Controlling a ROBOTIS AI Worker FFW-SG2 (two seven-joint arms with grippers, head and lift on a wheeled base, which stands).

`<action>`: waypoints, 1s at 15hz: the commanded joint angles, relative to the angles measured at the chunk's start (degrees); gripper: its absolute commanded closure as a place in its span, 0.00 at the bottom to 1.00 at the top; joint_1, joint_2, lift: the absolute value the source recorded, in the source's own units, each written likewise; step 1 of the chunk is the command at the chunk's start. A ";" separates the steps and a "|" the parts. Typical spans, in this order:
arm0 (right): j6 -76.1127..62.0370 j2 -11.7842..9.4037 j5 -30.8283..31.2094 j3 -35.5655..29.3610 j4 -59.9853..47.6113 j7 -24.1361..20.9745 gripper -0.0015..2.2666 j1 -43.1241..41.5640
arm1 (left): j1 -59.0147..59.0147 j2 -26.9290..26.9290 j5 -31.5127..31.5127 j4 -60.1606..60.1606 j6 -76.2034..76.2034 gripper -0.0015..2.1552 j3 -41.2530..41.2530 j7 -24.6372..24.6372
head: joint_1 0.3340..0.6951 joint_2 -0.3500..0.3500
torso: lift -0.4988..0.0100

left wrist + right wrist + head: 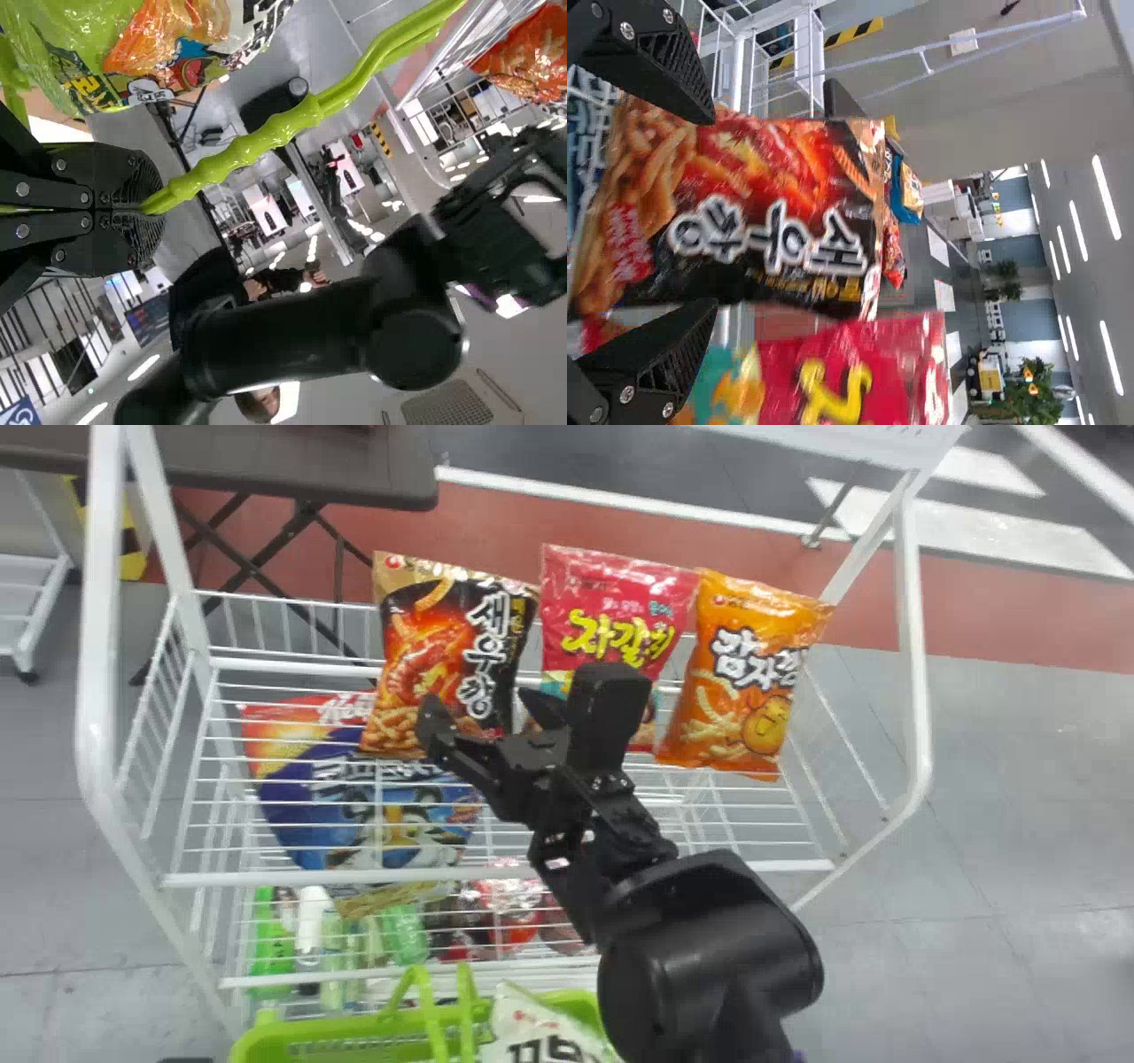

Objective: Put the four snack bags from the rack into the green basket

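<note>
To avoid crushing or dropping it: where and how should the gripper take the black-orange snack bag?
Probably by both side edges, below mid-height, with the right gripper coming from the robot's side: the black-orange snack bag stands nearly upright, front facing the robot, with a narrow gap beside the pink bag.

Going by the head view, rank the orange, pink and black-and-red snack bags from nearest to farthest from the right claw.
From the right claw:
1. Black-and-red bag: left end of the row, right at the open fingers.
2. Pink bag: middle of the row, next one to the right.
3. Orange bag: right end, beyond the pink one.
</note>
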 commanded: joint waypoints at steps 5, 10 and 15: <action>0.83 1.63 5.72 3.92 10.50 -3.46 0.12 -7.89 | -1.72 1.34 1.48 1.60 0.10 0.98 -0.02 -0.54 | 1.00 0.26 | 0.97; 3.11 1.63 9.42 5.95 10.41 1.20 0.91 -7.98 | -1.81 1.34 2.45 2.56 -0.08 0.98 1.04 -1.25 | 1.00 0.33 | 0.97; 1.88 1.63 9.59 4.54 -0.66 5.07 0.93 0.11 | -1.72 1.16 2.18 2.48 -0.08 0.98 0.25 -0.54 | 1.00 0.38 | 0.97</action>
